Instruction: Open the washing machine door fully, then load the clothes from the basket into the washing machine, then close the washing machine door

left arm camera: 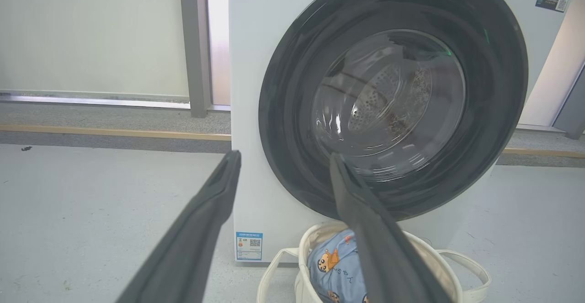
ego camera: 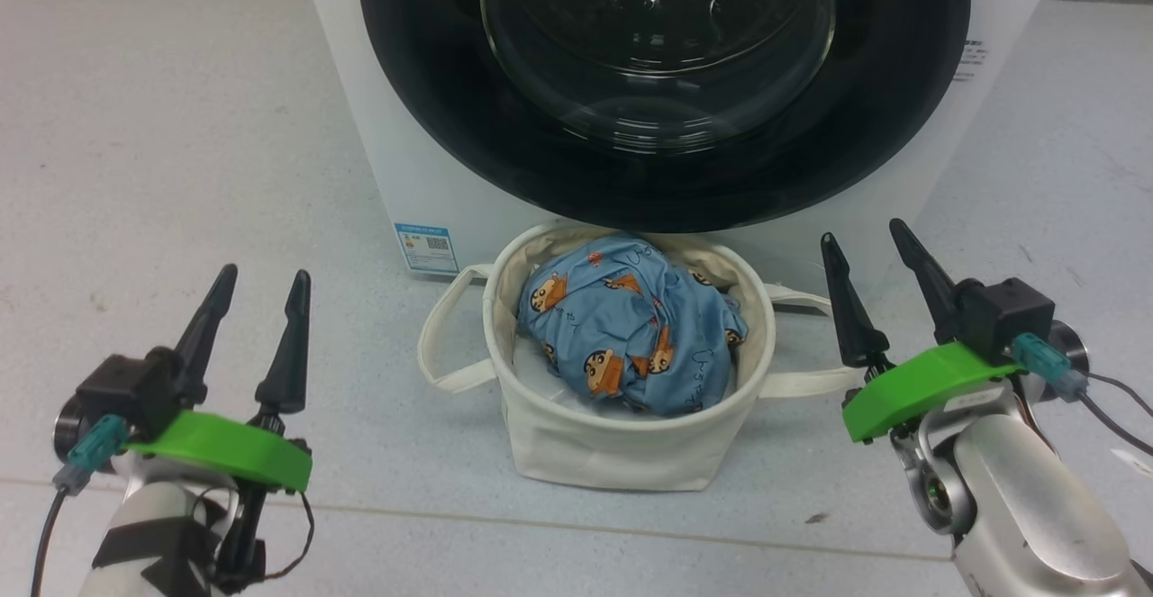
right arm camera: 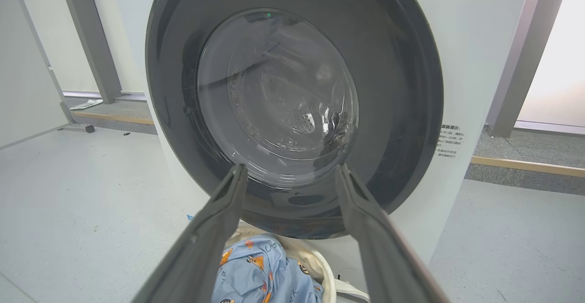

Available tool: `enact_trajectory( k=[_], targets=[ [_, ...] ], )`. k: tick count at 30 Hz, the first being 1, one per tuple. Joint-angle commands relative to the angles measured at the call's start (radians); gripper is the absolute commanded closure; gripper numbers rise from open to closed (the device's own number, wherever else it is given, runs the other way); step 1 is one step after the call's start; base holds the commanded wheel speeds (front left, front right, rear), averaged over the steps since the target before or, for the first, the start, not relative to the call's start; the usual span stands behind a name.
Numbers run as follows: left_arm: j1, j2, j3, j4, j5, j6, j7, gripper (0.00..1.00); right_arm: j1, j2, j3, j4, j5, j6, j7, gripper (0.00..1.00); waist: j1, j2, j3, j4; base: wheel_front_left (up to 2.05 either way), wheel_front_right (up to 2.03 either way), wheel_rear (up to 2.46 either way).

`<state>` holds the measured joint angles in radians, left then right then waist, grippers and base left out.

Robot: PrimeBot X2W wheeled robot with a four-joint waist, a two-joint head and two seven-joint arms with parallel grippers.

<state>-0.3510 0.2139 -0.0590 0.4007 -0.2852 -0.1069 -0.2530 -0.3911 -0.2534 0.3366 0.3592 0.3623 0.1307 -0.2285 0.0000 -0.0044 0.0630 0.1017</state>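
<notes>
Door (ego camera: 662, 84) top cropped, head view; clothes (ego camera: 630, 336) part-hid in basket (ego camera: 612, 453); left gripper (ego camera: 266, 271) & right gripper (ego camera: 861, 230) spread, empty.

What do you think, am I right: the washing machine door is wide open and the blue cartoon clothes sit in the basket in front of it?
Not quite. The washing machine door is shut, not wide open, as the head view shows. The blue cartoon clothes do sit in the basket in front of it.
</notes>
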Motion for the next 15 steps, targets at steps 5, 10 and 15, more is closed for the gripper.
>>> enact_trajectory(
  k=[5, 10, 15],
  targets=[
    [-0.058, 0.028, 0.036, -0.014, -0.022, -0.004, -0.007, 0.0, -0.027, 0.006, 0.011, -0.027, 0.002, 0.0, 0.001, 0.0, 0.0, 0.0, -0.001, -0.004, 0.0, 0.0, 0.0],
    [-0.057, 0.035, 0.026, -0.013, -0.017, -0.004, -0.008, 0.0, -0.024, 0.006, 0.012, -0.028, 0.003, 0.0, 0.003, 0.0, 0.0, 0.0, -0.004, -0.006, 0.0, 0.0, 0.0],
    [-0.055, 0.038, 0.015, -0.012, -0.007, 0.003, -0.008, 0.0, -0.021, 0.005, 0.017, -0.029, 0.007, 0.0, 0.003, 0.0, 0.0, 0.0, -0.009, -0.006, 0.09, 0.01, -0.09]
  ],
)
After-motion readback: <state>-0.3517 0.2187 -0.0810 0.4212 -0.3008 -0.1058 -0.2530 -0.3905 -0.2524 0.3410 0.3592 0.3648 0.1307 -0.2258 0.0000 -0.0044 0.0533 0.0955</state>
